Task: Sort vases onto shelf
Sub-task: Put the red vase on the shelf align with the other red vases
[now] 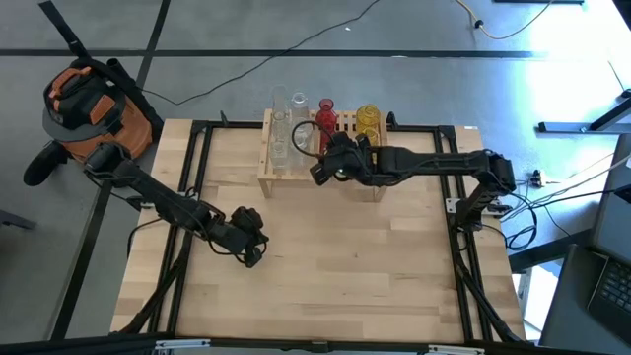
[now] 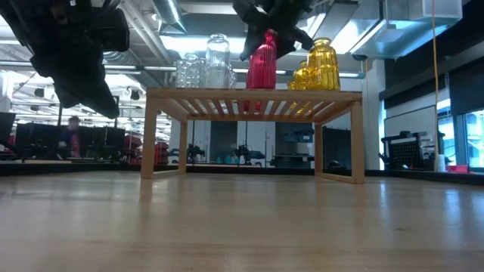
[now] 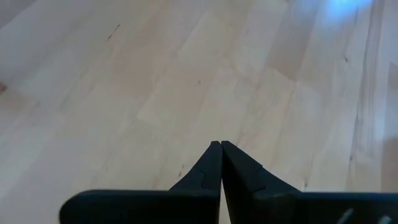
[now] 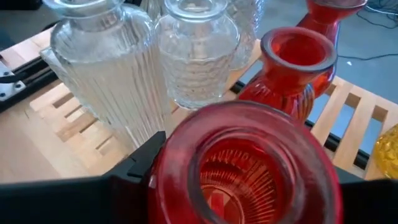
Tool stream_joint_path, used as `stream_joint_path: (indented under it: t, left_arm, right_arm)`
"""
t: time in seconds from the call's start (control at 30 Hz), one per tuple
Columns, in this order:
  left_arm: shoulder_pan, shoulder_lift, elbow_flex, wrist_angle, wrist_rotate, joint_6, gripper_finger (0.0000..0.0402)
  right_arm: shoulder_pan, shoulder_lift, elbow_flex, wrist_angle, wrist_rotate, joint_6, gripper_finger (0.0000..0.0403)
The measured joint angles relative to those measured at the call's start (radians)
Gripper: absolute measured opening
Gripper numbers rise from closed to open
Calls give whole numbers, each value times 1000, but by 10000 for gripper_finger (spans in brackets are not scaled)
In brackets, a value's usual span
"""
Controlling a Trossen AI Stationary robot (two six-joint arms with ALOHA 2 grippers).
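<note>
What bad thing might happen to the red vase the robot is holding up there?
The right gripper holds a red vase above the shelf, right beside the clear vases and another red vase. Lowering it might bump and topple them. The glass may also slip, or wobble on the slats.

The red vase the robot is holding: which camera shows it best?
The right wrist view: the red vase fills it, mouth up, in the right gripper. The low view shows it side-on above the shelf; overhead, mostly hidden; left wrist, nothing.
</note>
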Motion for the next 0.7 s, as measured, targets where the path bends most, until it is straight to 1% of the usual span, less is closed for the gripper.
stream_joint_path:
  t: [0.17,0.2,0.23,0.3,0.37,0.43,0.53,0.7]
  left_arm:
    - [7,0,0,1,2,14,0]
    - [7,0,0,1,1,15,0]
    - [7,0,0,1,1,14,0]
    - [6,0,0,2,-1,14,0]
    - [7,0,0,4,-3,16,0]
    - [7,0,0,4,-4,17,0]
    - [7,0,0,5,-4,17,0]
    - [7,0,0,10,-5,16,0]
  right_arm:
    - [2,0,0,0,-7,-2,195]
    - [2,0,0,1,-7,-3,200]
    - [3,0,0,1,-6,-3,215]
    - [3,0,0,4,2,-1,259]
    - [3,0,0,3,32,-1,295]
    - [3,0,0,4,51,-1,316]
    - [3,0,0,18,54,-1,321]
    - [3,-3,0,78,63,-23,294]
